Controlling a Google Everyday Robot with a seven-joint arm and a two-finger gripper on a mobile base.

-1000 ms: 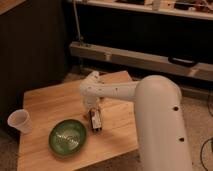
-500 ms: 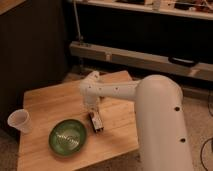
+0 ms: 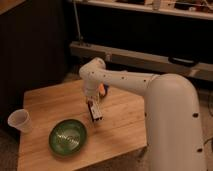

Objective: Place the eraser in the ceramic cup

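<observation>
The eraser [image 3: 95,113], a black block with a white-and-red label, hangs upright in my gripper [image 3: 93,106], just above the middle of the wooden table [image 3: 125,120]. The gripper is shut on the eraser's upper end and points straight down. The ceramic cup [image 3: 20,121], small, white and tapered, stands at the table's left edge, well to the left of the gripper. The wide green bowl [image 3: 68,136] lies between them, near the front edge.
A small orange item [image 3: 104,90] lies on the table just behind the gripper, partly hidden by the arm. My white arm [image 3: 170,110] covers the table's right side. A dark shelf unit [image 3: 150,60] stands behind the table.
The gripper with the eraser has risen a little and shifted slightly left. The cup and bowl have not moved.
</observation>
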